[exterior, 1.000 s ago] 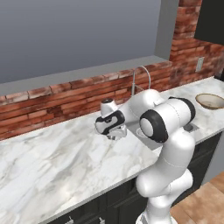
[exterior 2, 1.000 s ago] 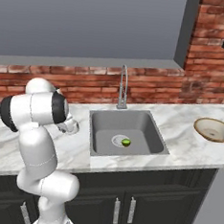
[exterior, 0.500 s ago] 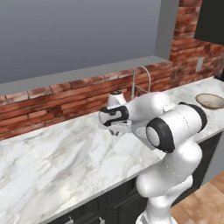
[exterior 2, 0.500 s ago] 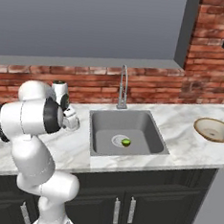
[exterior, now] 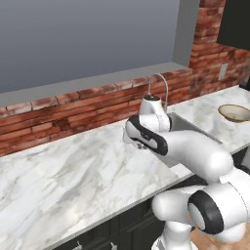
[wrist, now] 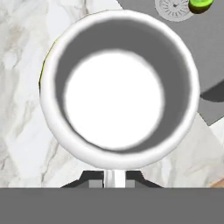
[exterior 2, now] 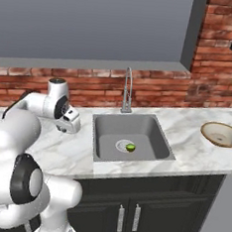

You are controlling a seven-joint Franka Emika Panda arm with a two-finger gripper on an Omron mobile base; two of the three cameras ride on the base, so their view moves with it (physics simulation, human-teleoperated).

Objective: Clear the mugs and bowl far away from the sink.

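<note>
Holding the white mug (wrist: 118,94) by its handle, the jaws are nearly shut, one dark tip on each side of the handle. We look straight down into the mug, which hangs over the marble worktop (exterior 2: 60,153) just left of the sink (exterior 2: 131,136). In the sink, a small green thing (exterior 2: 130,147) lies by the round drain (exterior 2: 124,145). Behind the sink stands the thin tap (exterior 2: 127,89). Far to the right, the tan bowl (exterior 2: 222,134) sits on the worktop.
</note>
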